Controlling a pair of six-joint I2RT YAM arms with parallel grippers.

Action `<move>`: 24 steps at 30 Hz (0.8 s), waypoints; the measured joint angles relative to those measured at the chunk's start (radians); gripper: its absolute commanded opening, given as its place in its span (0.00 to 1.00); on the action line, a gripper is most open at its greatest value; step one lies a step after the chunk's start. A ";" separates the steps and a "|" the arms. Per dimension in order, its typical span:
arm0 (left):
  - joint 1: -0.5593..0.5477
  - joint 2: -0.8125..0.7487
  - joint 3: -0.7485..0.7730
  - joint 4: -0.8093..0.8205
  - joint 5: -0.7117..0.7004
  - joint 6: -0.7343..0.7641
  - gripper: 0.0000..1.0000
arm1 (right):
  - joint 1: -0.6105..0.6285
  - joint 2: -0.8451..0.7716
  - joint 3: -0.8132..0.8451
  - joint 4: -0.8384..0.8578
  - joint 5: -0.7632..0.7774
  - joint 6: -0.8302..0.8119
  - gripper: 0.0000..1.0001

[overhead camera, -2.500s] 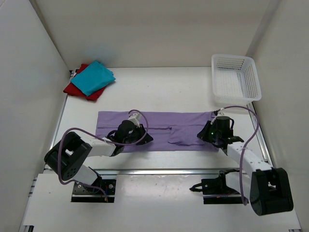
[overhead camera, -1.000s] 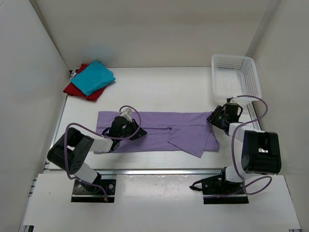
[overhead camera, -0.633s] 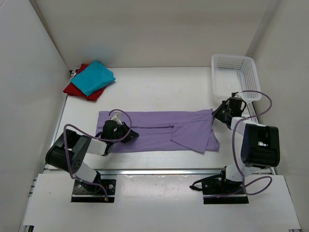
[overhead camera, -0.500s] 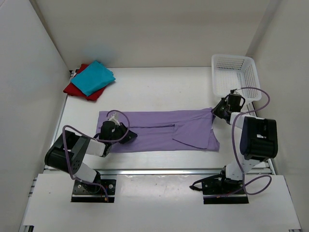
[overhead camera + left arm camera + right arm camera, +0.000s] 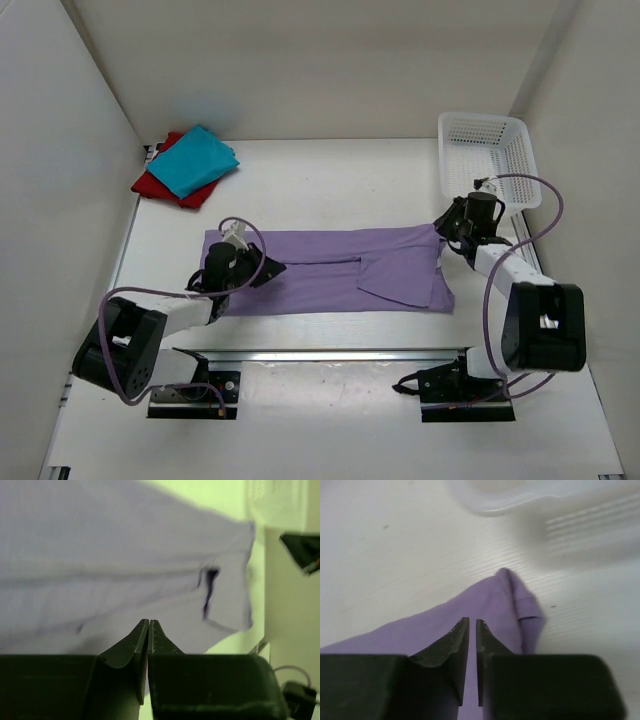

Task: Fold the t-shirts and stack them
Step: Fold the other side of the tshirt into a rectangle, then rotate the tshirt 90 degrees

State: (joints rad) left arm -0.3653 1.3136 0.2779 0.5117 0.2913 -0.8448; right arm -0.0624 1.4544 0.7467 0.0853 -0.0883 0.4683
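Observation:
The lilac purple t-shirt (image 5: 320, 270) lies flat across the table's middle, with a flap folded over its right part. My left gripper (image 5: 272, 269) sits low over its left part. In the left wrist view the left gripper (image 5: 148, 622) is shut, tips touching, and the purple cloth (image 5: 125, 555) stretches away beyond them. My right gripper (image 5: 443, 226) is at the shirt's far right corner. Its jaws (image 5: 472, 621) stand a narrow slit apart above the purple corner (image 5: 507, 597), with nothing clamped between them. The teal t-shirt (image 5: 192, 160) lies folded on the red t-shirt (image 5: 158, 186) at the far left.
A white mesh basket (image 5: 484, 119) stands at the far right, just beyond my right gripper, and shows blurred in the right wrist view (image 5: 545, 500). White walls close in the table on the left, back and right. A metal rail runs along the near edge (image 5: 330, 353).
My right gripper moved from the shirt's near right edge up to its far right corner by the basket, drawing the cloth out. My left gripper slid leftward along the shirt.

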 measured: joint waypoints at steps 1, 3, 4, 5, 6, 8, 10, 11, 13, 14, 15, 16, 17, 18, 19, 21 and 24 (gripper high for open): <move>0.005 -0.003 0.029 -0.013 0.001 0.002 0.15 | 0.023 -0.037 -0.014 0.010 0.000 0.005 0.00; 0.033 0.018 0.092 -0.014 0.000 0.001 0.15 | 0.067 -0.085 -0.047 0.034 -0.013 0.028 0.00; 0.058 0.037 0.118 -0.003 0.006 -0.006 0.14 | 0.089 -0.093 -0.066 0.048 -0.028 0.039 0.00; 0.091 0.060 0.134 0.021 0.014 -0.017 0.14 | 0.113 -0.094 -0.092 0.064 -0.046 0.053 0.00; 0.126 0.084 0.140 0.047 0.021 -0.032 0.13 | 0.133 -0.091 -0.114 0.067 -0.060 0.061 0.00; 0.202 0.141 0.133 0.092 0.033 -0.068 0.13 | 0.173 -0.074 -0.158 0.053 -0.075 0.072 0.00; 0.269 0.201 0.113 0.118 0.037 -0.101 0.12 | 0.205 -0.047 -0.174 0.026 -0.089 0.076 0.00; 0.294 0.221 0.100 0.122 0.039 -0.112 0.11 | 0.212 -0.030 -0.175 0.020 -0.096 0.078 0.00; 0.343 0.253 0.061 0.140 0.047 -0.145 0.10 | 0.211 0.002 -0.174 0.021 -0.109 0.083 0.00; 0.368 0.264 0.037 0.155 0.056 -0.162 0.09 | 0.209 0.023 -0.169 0.020 -0.115 0.084 0.00; 0.388 0.273 0.011 0.171 0.065 -0.183 0.09 | 0.205 0.051 -0.159 0.024 -0.123 0.087 0.00; 0.408 0.280 -0.014 0.198 0.078 -0.212 0.08 | 0.203 0.079 -0.142 0.035 -0.146 0.097 0.00; 0.422 0.279 -0.033 0.220 0.089 -0.232 0.08 | 0.198 0.109 -0.114 0.037 -0.160 0.104 0.00; 0.433 0.271 -0.052 0.235 0.094 -0.250 0.08 | 0.197 0.148 -0.080 0.042 -0.177 0.109 0.00; 0.439 0.258 -0.069 0.239 0.096 -0.257 0.09 | 0.195 0.184 -0.046 0.049 -0.193 0.114 0.00; 0.446 0.197 -0.100 0.213 0.095 -0.261 0.10 | 0.196 0.272 0.040 0.057 -0.222 0.119 0.00; 0.427 0.014 -0.126 0.108 0.065 -0.231 0.16 | 0.209 0.423 0.230 0.031 -0.254 0.121 0.00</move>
State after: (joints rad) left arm 0.0616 1.3281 0.1520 0.6201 0.3561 -1.0756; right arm 0.1467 1.8774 0.9768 0.1162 -0.3420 0.5888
